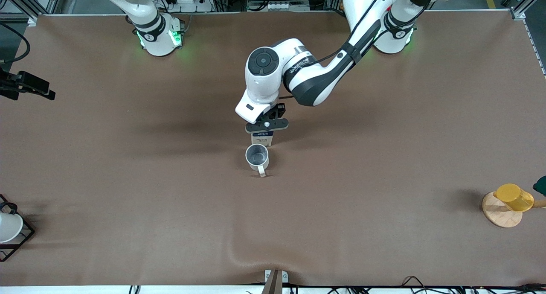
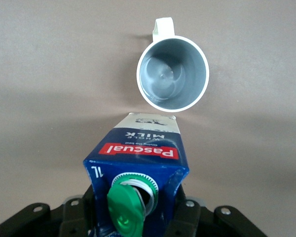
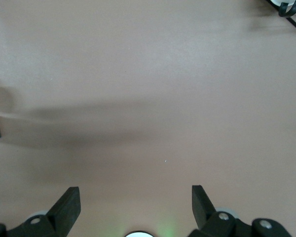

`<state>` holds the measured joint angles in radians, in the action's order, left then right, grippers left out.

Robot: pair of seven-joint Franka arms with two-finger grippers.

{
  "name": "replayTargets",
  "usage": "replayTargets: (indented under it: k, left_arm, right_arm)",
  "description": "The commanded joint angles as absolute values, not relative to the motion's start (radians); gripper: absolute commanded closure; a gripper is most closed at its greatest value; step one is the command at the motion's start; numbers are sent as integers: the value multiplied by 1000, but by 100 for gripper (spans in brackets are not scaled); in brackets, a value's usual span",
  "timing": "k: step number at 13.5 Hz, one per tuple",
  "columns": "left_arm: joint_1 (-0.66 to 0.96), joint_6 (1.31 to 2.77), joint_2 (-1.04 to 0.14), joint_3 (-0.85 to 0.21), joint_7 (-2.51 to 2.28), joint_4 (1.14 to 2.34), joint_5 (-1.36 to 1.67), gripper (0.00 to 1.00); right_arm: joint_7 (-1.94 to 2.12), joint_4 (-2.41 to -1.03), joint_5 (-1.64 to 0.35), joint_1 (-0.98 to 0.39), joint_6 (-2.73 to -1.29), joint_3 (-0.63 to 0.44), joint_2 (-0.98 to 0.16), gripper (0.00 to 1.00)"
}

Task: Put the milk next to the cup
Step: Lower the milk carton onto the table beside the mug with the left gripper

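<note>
L hand [image 1: 266,125] clamped on the milk carton [image 2: 138,163], which stands upright on the tabletop [image 1: 384,157] just beside the white mug [image 1: 257,156], farther from the front cam than the mug. R hand [image 3: 135,207] wide open w/ nothing in it, over bare tabletop; R arm waits.

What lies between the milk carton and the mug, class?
Nothing: in the left wrist view only bare table shows between the milk carton and the mug.
</note>
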<state>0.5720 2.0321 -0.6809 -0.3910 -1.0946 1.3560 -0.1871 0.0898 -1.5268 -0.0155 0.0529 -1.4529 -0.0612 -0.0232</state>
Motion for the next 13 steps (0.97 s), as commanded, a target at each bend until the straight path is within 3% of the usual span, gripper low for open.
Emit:
replayTargets:
  k: [1,3,4,5,10,13]
  left_arm:
    - [574,2042,-693,-382,-1049,1333,-201,42]
    - [577,2042,-693,-380,-1049,1333,-201,41]
    - [578,2042,-693,-379,-1051,1335,-201,32]
    - [577,2042,-693,-379,-1055,1335,-201,2]
    - [572,2020,-667,-380,-1072,1336,-160,0]
    - [542,1932,-583,-380,-1072,1336,-114,0]
  right_arm:
    - [77,-1528,-2,64,-1473,-48,-20,0]
    - [77,-1529,-17,63,-1479,-46,-21,0]
    - [77,-1526,-20,60,-1479,-45,-20,0]
    - [77,-1525,-18,46,-1479,-43,-17,0]
    - [77,-1513,-20,38,-1506,-51,-6,0]
    - [77,-1514,-20,37,-1497,-49,-2,0]
